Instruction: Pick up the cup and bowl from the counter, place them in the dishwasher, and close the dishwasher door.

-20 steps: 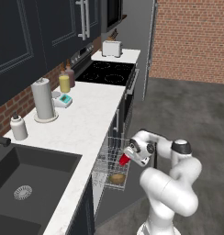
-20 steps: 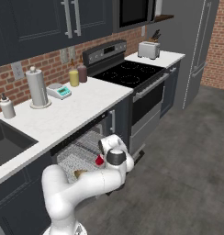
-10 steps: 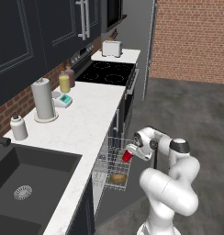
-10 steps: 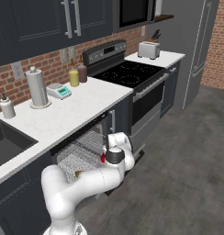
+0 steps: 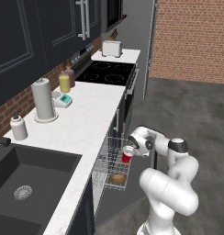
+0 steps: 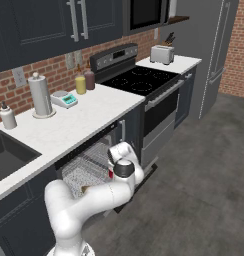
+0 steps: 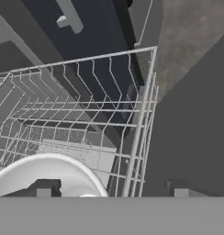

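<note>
Hanging over the pulled-out rack (image 5: 109, 163) of the dishwasher (image 6: 89, 167), the end effector (image 5: 128, 149) sits right at the cup (image 5: 126, 156), whose red body shows just below the wrist in the left base view and whose pale rim (image 7: 45, 172) curves across the bottom of the hand view. Whether the fingers are clear of the cup I cannot tell (the tips are hidden at the lower edge), but I read the jaws as spread wide and not around it, with only the left finger over its rim. A little lower in the same rack lies the bowl (image 5: 117, 178), tan and apparently settled among the wires. Below and beyond the rack the dishwasher door (image 7: 196, 137) lies dropped open toward the floor. Farther off, the bench (image 5: 81, 119) carries the paper-towel roll (image 5: 43, 99), a yellow bottle (image 5: 64, 83) and a soap bottle (image 5: 18, 127), with the stove (image 5: 107, 71) past them.

My judgement: the cup placement is finishing, the bowl looks done. Next comes staying low and moving left toward the dishwasher, with the rack shifting inward, then swinging the door up
</note>
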Robot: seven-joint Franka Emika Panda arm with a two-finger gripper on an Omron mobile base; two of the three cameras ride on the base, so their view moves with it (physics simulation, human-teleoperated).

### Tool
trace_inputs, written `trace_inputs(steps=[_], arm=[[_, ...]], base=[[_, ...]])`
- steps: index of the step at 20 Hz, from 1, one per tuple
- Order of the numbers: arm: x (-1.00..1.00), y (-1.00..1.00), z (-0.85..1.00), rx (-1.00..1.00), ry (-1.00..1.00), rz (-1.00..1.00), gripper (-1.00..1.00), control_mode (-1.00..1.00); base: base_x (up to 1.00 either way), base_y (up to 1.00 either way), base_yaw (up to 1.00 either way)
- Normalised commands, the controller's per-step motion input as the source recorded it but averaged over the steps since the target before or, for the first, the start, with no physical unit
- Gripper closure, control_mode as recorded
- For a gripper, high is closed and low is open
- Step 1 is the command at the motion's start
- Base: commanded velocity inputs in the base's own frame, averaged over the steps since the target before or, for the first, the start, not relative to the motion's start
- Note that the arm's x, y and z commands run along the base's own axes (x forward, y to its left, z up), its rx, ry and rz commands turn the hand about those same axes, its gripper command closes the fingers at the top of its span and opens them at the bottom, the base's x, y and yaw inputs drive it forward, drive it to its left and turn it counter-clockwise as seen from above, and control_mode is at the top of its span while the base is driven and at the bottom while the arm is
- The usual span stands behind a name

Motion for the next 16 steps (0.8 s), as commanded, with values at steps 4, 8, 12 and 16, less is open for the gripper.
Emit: trace_inputs(steps=[4,8,12,16], arm=[[-0.16,0.44,-0.03,-0.2,0.05,0.08,-1.0,-1.0],[-0.03,0.73,-0.01,-0.05,0.2,0.05,-1.0,-1.0],[0.0,0.62,0.16,0.0,0.21,0.06,-1.0,-1.0],[0.0,0.26,0.36,0.0,0.22,0.03,-1.0,-1.0]], base=[[0.0,0.0,0.0],[0.0,0.0,0.0],[0.0,0.0,0.0],[0.0,0.0,0.0]])
